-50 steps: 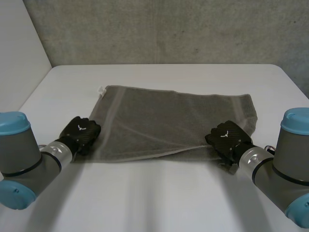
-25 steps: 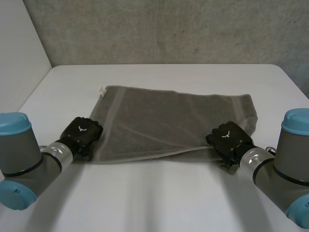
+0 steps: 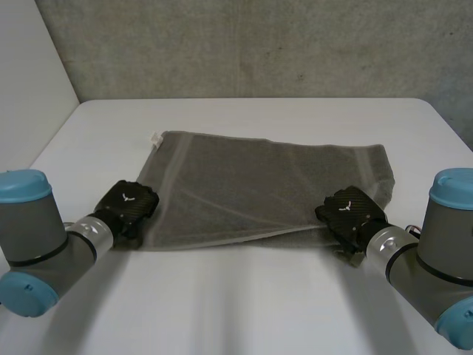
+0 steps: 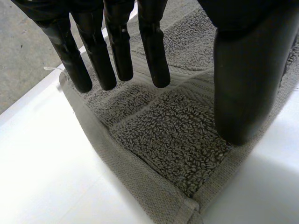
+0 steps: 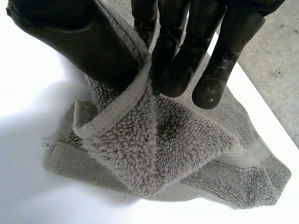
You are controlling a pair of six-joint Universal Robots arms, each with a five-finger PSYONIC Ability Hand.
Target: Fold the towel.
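My right hand (image 3: 349,212) pinches the towel's (image 3: 259,185) bunched lower-right corner (thumb against fingers). My left hand (image 3: 127,205), fingers released, is over the lower-left corner.

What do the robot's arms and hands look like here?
The left arm and right arm are thick grey cylinders with rounded light-blue caps and silvery wrist rings. The left hand and right hand are black, each back bearing a small white emblem, with smooth rod-like fingers.

Rough, matt, looped-terry cloth towel (image 3: 259,185) on a smooth white table (image 3: 244,310)
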